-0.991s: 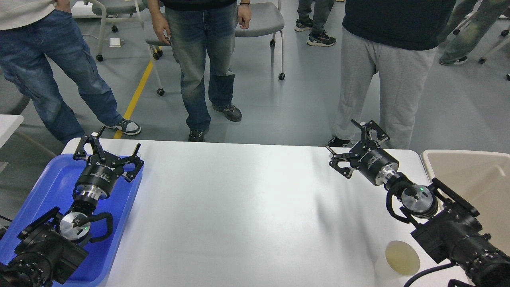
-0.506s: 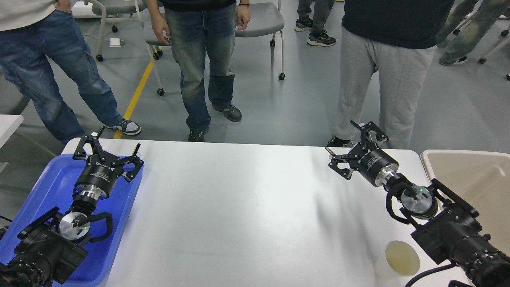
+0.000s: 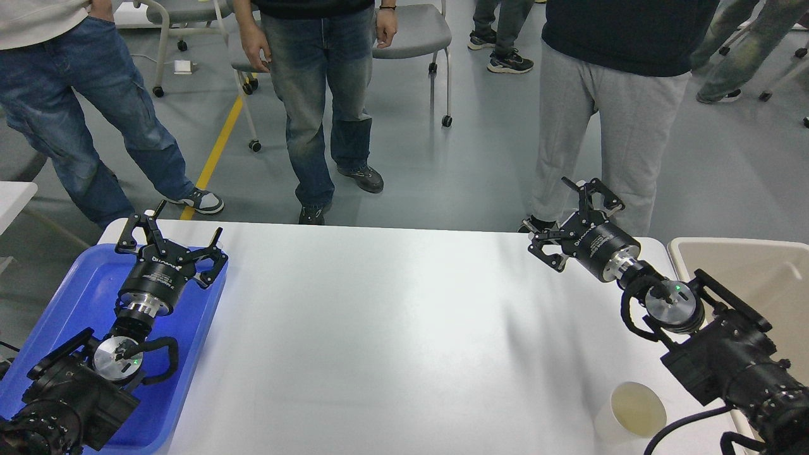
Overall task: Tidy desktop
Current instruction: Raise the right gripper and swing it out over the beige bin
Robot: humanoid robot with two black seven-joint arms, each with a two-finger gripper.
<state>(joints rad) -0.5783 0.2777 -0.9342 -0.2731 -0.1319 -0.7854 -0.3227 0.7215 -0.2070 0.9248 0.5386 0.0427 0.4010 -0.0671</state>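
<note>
The desktop (image 3: 392,328) is lying white, smooth, faintly glossy; the left gripper (image 3: 172,239) and right gripper (image 3: 572,215) are both hanging spread, holding nothing.

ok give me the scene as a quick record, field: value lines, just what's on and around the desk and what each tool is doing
desktop: white, mostly bare
blue tray: left end of desktop
beige bin: right end
paper cup: upright, near right front edge, beside right arm
left tool: open, holding nothing, above tray's far edge
right tool: open, holding nothing, above far right edge
people: standing beyond far edge
</note>
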